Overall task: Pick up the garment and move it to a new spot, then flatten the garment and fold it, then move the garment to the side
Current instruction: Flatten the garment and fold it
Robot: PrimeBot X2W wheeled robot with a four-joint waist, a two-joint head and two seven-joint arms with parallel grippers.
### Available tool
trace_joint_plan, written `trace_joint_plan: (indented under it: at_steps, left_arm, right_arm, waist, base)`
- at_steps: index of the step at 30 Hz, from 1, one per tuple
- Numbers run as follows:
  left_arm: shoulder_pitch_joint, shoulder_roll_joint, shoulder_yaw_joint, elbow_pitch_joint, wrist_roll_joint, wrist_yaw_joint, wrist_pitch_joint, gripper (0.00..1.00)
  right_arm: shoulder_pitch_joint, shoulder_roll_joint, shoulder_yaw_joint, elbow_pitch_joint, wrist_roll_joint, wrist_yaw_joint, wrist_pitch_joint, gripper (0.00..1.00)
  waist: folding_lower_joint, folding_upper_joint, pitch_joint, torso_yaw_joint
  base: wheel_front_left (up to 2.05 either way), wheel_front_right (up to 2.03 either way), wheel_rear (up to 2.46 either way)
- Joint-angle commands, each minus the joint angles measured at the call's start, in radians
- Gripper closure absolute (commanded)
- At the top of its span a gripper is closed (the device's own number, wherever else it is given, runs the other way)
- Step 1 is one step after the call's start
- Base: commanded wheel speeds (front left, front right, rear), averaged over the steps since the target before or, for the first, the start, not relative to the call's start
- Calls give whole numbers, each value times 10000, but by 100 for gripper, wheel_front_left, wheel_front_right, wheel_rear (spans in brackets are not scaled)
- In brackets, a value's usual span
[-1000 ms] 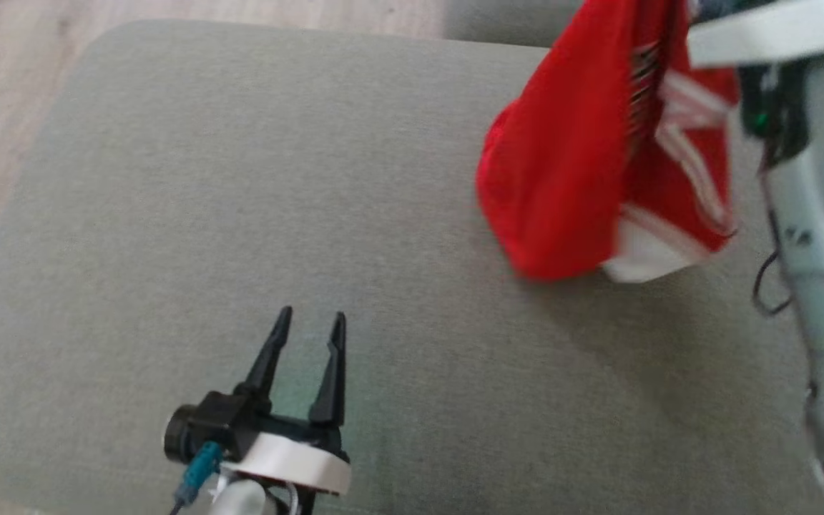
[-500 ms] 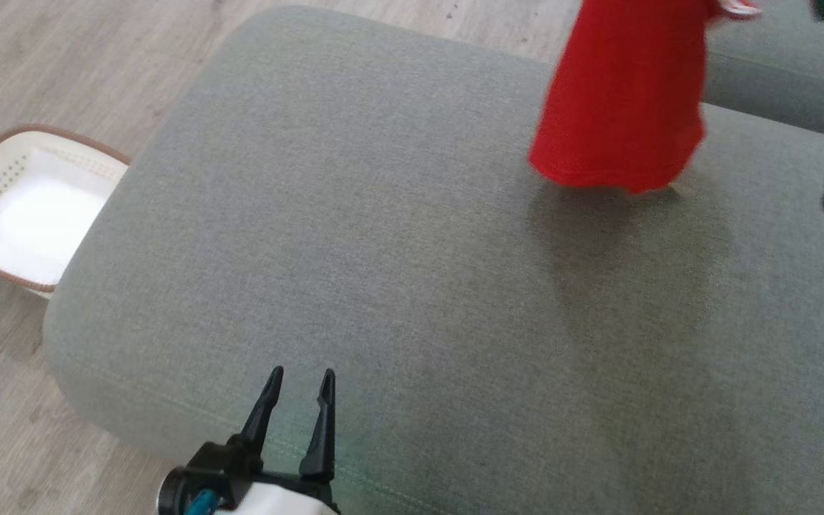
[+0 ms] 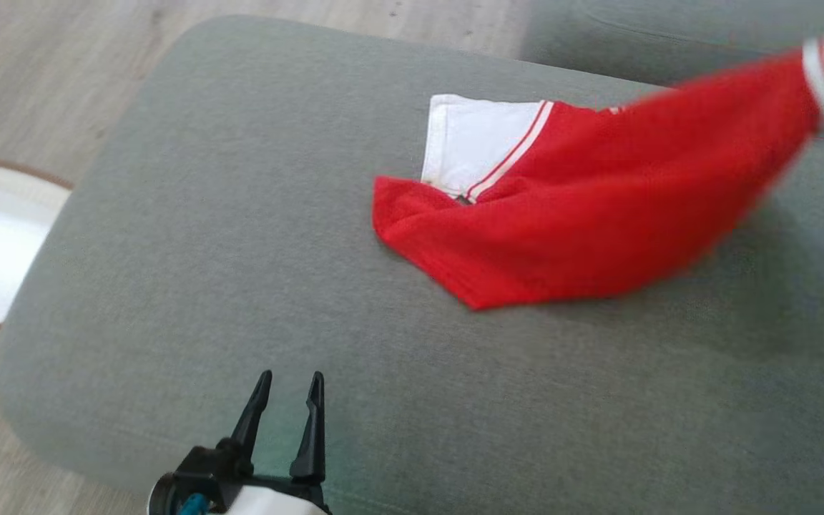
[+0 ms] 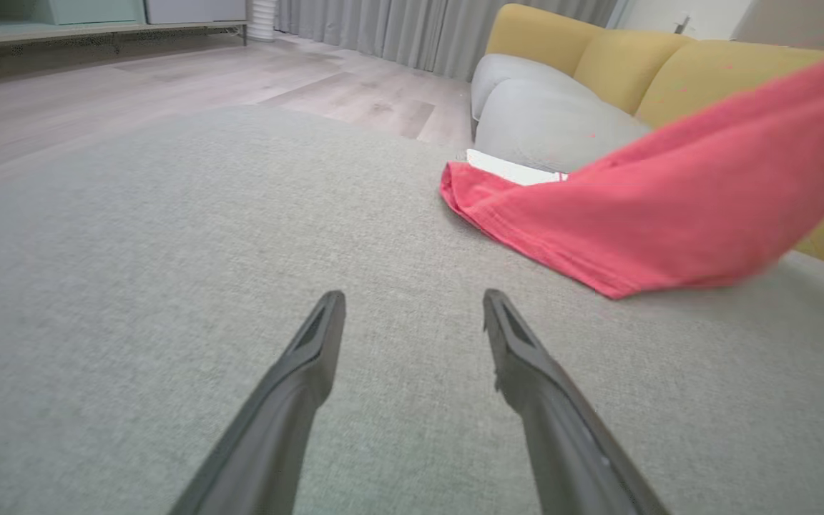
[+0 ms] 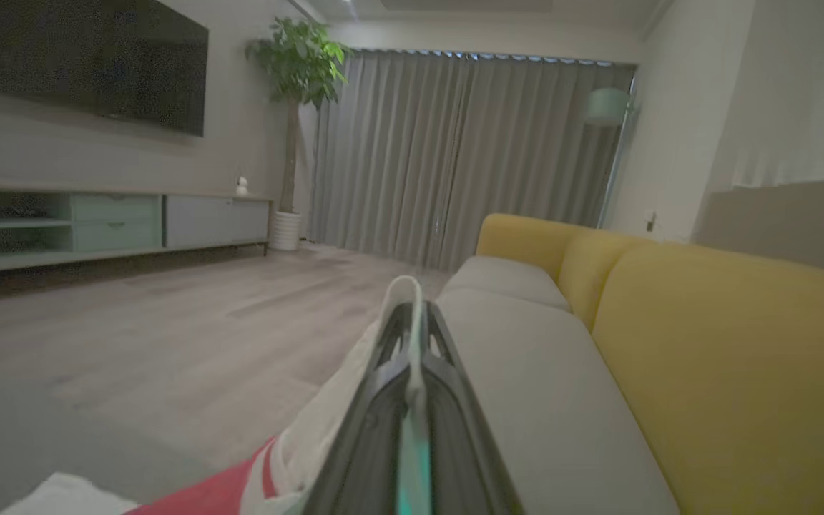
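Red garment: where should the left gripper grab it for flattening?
Probably the pointed hem corner of the garment, from the near side: it lies flat on the cushion, closest to the left gripper, opposite the end the right gripper holds.

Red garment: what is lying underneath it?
Grey cushion shows all around the red garment, one end resting on it, the other held up by the right hand. The patch beneath the cloth is covered, so anything there cannot be seen.
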Motion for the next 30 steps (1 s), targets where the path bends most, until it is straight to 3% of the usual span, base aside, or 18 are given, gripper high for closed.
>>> trace_joint_plan:
  at_steps: [1,2,3,4,5,11,18,30]
  left_arm:
    - [-362,-1,349,-265,38,12,-93,0]
    - [-370,-1,377,-253,58,-2,-93,0]
    - [-373,-1,405,-247,89,-15,-93,0]
    - [-385,-1,424,-239,112,-31,-93,0]
    - [-401,-1,441,-220,124,-49,-93,0]
    - [-605,-1,402,-233,52,-66,-93,0]
    - [-1245,-1,128,-26,-230,-130,-93,0]
    - [-2944,-1,-758,1726,-1720,-529,-93,0]
  right_arm:
    - [392,-90,-31,-398,57,-7,-24,100]
    - [969,-16,-149,-415,72,-7,-24,100]
    - [1513,127,-195,-381,134,-7,-24,80]
    - [1990,284,-215,-347,241,-7,-24,18]
    - [2405,427,-213,-370,296,-7,-24,0]
    - [4216,1417,-396,-1174,184,-7,-24,0]
    - [4824,2288,-587,-2095,-224,-7,-24,0]
    - [4442,2603,-93,-2597,-231,-7,-24,0]
  waist:
    - [-1,0,11,-344]
    - [-1,0,6,-468]
    - [-1,0,0,-619]
    - [-1,0,-7,-740]
    - [-1,0,-23,-857]
    - [-1,0,31,-1442]
    - [-1,0,531,-2121]
    - [-1,0,1607,-3224]
  base:
    - [0,0,0]
    - [0,0,0]
    - [0,0,0]
    - [0,0,0]
    - [0,0,0]
    - [0,0,0]
    - [0,0,0]
    - [0,0,0]
